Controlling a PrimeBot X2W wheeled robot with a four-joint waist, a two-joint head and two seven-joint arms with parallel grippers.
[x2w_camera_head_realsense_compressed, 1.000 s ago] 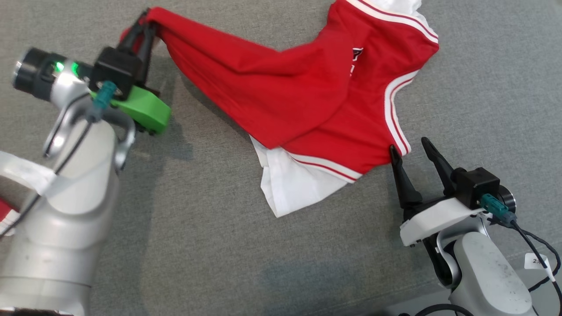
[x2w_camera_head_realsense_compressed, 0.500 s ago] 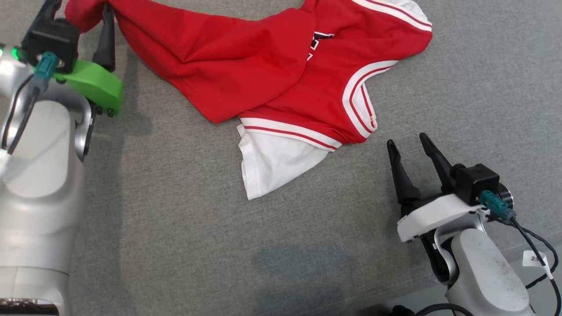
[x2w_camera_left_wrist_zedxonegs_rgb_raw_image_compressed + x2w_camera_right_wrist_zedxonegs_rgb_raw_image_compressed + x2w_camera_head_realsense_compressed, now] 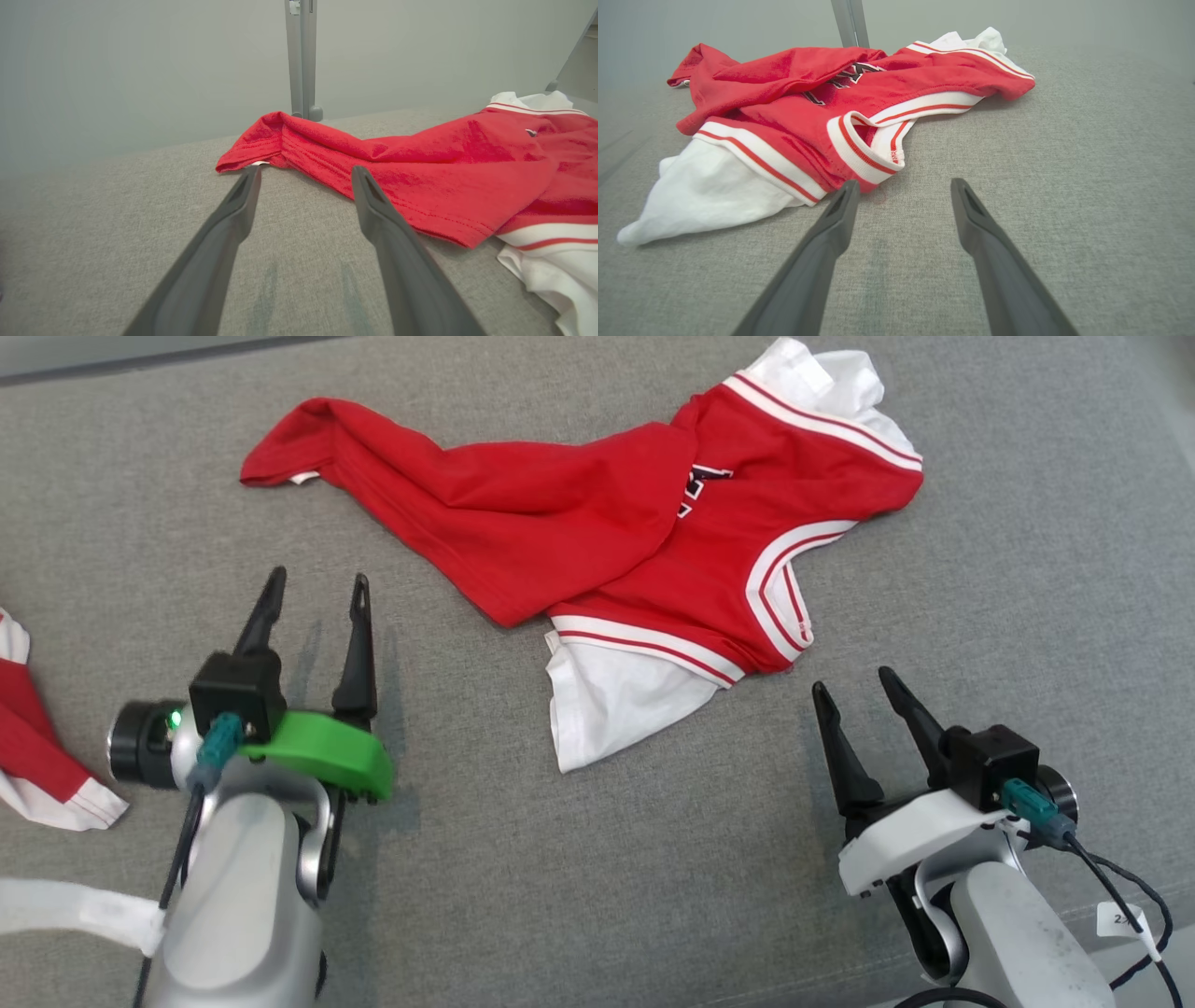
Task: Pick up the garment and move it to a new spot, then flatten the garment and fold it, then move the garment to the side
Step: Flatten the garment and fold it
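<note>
Two grippers sit nearest the robot, both spread wide and holding nothing: the left gripper (image 3: 318, 579) at lower left, the right gripper (image 3: 851, 680) at lower right, each low over the grey surface (image 3: 597, 877). At the left edge lies a scrap of other red-and-white cloth (image 3: 42, 765), well apart from the work.

Beyond the fingertips lies the garment (image 3: 560, 532), loose on the surface and free of both tools. Its white flap (image 3: 607, 709) comes closest, between the grippers. The striped neckline (image 3: 780, 607) is just beside the right gripper's tips. Farther off, the red body is bunched and folded over itself, with a narrow tail (image 3: 289, 453) stretching out beyond the left gripper and a white sleeve (image 3: 822, 378) at the far right.

The move to a new spot looks done. Flattening has barely begun, judging by the creases. Folding and setting aside remain.
</note>
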